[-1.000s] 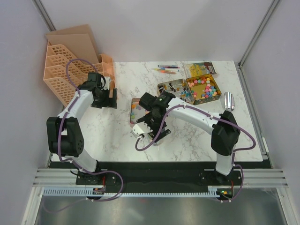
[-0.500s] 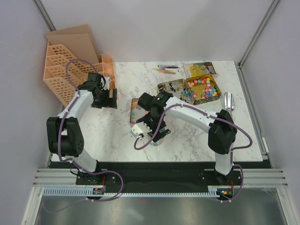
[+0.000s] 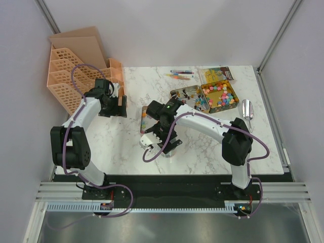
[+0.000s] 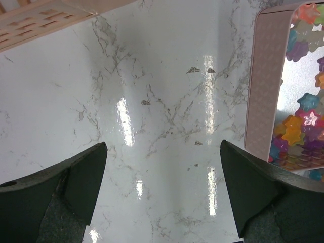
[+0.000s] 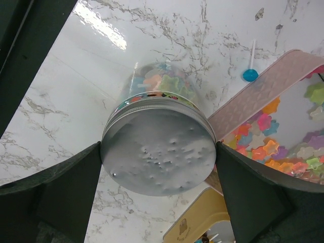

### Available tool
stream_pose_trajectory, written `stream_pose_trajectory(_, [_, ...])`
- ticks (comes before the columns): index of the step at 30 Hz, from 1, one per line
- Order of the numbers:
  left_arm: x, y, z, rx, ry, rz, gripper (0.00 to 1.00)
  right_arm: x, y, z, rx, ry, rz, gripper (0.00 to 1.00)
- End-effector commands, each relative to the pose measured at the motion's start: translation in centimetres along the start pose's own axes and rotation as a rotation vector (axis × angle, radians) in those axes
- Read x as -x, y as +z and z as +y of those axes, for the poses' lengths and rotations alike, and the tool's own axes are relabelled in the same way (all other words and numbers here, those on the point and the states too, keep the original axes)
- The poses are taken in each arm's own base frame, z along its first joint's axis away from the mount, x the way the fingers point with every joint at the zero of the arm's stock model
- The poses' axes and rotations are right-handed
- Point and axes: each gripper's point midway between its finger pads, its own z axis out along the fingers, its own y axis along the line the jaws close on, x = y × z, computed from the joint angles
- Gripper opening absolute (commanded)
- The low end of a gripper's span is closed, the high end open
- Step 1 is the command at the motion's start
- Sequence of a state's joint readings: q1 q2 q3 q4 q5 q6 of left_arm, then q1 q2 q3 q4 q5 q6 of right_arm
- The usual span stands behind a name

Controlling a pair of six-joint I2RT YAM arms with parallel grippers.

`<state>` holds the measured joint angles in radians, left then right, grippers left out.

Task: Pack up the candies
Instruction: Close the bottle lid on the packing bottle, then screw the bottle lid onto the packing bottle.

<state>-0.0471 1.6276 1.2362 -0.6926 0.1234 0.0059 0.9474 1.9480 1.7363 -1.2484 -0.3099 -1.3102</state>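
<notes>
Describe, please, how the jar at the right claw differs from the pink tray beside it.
The jar is round and clear, closed by a silver lid; the pink tray is shallow, straight-sided and uncovered. The jar stands between the fingers of the right claw; the tray lies beside it, outside them. Both hold star-shaped coloured candies.

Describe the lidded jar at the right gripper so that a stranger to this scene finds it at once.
On the white marble table, find the pink rectangular tray of star-shaped candies near the middle. Beside it, between the black fingers of the right gripper, is a clear round jar. Only it has a plain silver metal lid; the candy tins lie open.
</notes>
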Motion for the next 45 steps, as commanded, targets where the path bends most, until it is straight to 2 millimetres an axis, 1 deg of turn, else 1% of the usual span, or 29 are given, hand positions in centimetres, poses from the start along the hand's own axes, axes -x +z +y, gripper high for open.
stream_pose_trajectory(1, [1.0,-0.7,-0.3,-0.017,-0.024,-0.05,1.0,1.4,-0.3,-0.4,0.002,-0.036,-0.039,0.97])
stream_pose_trajectory(4, [1.0,-0.7,-0.4,-0.023,-0.025,-0.052,1.0,1.9,-0.3,-0.5,-0.003,-0.041,-0.043,0.98])
stream_pose_trajectory(8, [1.1,-0.6,-0.5,-0.031,-0.025,-0.05,1.0,1.7,-0.4,-0.4,-0.004,-0.021,-0.032,0.98])
stream_pose_trajectory(14, [1.0,-0.5,-0.7,-0.041,-0.027,-0.048,0.99,1.6,-0.4,0.4,0.007,-0.016,-0.039,0.98])
stream_pose_trajectory(19, [1.0,-0.4,-0.8,-0.048,-0.029,-0.044,0.99,2.1,-0.7,0.2,-0.023,-0.038,-0.067,0.98])
stream_pose_trajectory(26, [1.1,-0.7,-1.0,-0.054,-0.026,-0.053,0.99,3.1,-0.6,0.3,-0.018,-0.059,-0.11,0.98])
stream_pose_trajectory(37, [1.3,-1.1,-1.0,-0.052,-0.026,-0.065,0.99,3.4,-1.2,-0.5,-0.058,-0.069,-0.107,0.98])
stream_pose_trajectory(41, [1.2,-1.1,-1.0,-0.051,-0.026,-0.065,0.99,4.3,-1.5,-0.9,-0.075,-0.078,-0.131,0.98])
stream_pose_trajectory(45, [1.2,-1.2,-1.0,-0.052,-0.024,-0.063,0.99,5.1,-2.1,-0.8,-0.082,-0.079,-0.148,0.98])
